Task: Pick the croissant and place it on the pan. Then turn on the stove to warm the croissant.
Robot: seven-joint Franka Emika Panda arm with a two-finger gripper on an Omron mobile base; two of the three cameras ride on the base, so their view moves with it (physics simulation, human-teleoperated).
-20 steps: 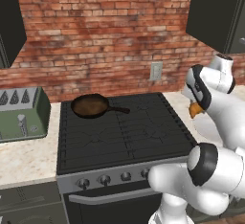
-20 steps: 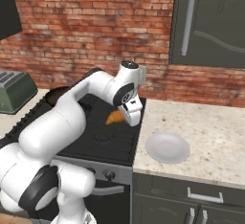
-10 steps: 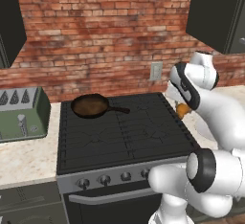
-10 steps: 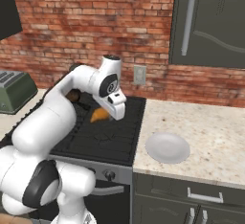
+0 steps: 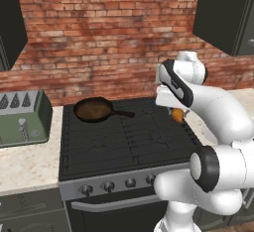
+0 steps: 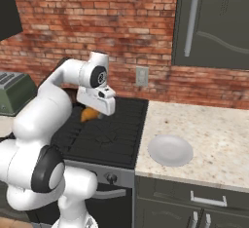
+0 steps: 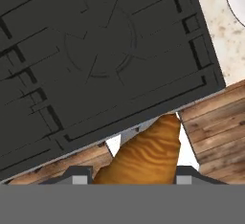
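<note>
Croissant (image 7: pixel 143 158) sat pinched between the jaws of the gripper (image 7: pixel 129 175), carried in the air over the right side of the stove (image 5: pixel 119 142); it showed as an orange lump under the hand in the left base view (image 5: pixel 177 114) and the right base view (image 6: pixel 89 114). The pan (image 5: pixel 93 109) rested on the rear left burner, handle pointing right. A white plate (image 6: pixel 170 150) lay on the right counter (image 6: pixel 214 139).

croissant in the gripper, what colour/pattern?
The small golden-orange croissant pastry has darker brown ridged stripes across it; the hand view shows it best.
</note>
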